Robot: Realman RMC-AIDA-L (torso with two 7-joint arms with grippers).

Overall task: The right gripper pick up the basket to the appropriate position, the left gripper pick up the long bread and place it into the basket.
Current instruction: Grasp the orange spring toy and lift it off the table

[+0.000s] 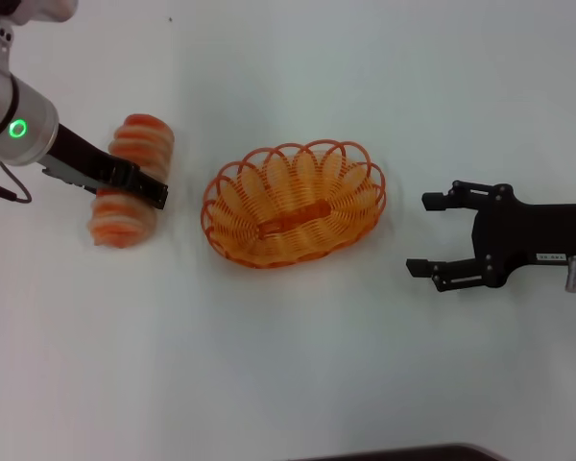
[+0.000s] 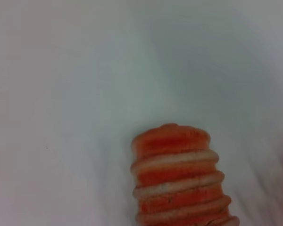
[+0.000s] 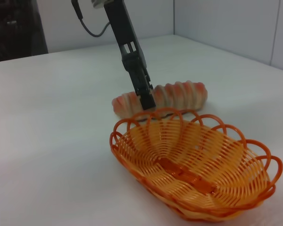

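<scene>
The left end effector [image 1: 139, 182] is clenched on the long bread [image 1: 132, 181]; next, carry it across to the basket [image 1: 295, 203]. The right end effector [image 1: 430, 233], released, waits beside.

Bright, even overhead light; faint shadows; long bread [image 1: 132, 181] smeared by motion blur, and soft in the left wrist view

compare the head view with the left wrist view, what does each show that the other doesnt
Only the head view shows the orange basket, empty on the table, the left hand lying across the middle of the long bread, and the right hand, open and apart from the basket's far side. Only the left wrist view gives a close look at one rounded end of the bread, with its orange and cream ridges. Both show the bread and the white table.
</scene>
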